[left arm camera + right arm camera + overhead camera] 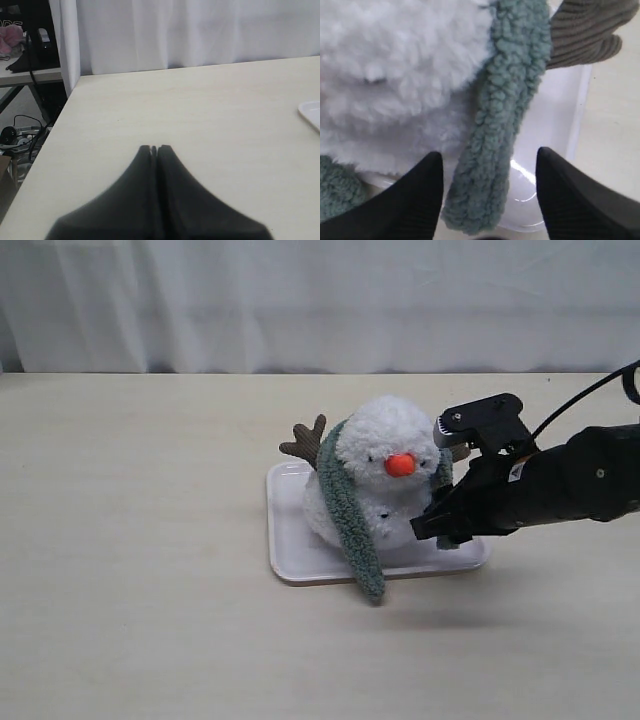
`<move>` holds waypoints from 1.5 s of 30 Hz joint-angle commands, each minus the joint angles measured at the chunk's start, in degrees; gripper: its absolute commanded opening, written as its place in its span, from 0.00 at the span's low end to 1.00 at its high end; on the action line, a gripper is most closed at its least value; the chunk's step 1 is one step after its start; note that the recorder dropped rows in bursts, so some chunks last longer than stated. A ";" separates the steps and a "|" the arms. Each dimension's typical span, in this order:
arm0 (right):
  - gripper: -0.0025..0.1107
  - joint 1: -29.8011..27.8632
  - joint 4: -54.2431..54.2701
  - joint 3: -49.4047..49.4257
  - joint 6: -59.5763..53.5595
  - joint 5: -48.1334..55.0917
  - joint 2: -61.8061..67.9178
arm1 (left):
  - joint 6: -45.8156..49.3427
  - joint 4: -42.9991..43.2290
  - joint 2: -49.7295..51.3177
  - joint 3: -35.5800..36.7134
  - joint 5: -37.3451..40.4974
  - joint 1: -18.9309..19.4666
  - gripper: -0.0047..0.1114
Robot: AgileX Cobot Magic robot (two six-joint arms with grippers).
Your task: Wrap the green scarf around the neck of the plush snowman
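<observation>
The big pale wooden table [150, 590] holds a flat white tray [290, 565], and a fluffy white plush snowman [385, 440] stands on it. A long fuzzy grey-green scarf [350, 515] hangs over its neck. The black right gripper [489, 165] has wide jaws with one scarf end loose between them; the black left gripper [154, 149] has its jaws pressed together, empty.

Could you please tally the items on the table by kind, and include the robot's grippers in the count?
Plush snowman: 1
Green scarf: 1
White tray: 1
Grippers: 2 (left gripper, jaws shut; right gripper, jaws open either side of a scarf end)
Total: 5
</observation>
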 commanded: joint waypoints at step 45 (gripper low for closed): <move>0.06 -0.23 3.89 0.13 -2.41 22.37 -0.03 | 0.14 -0.15 -0.13 0.19 -0.40 -0.48 0.04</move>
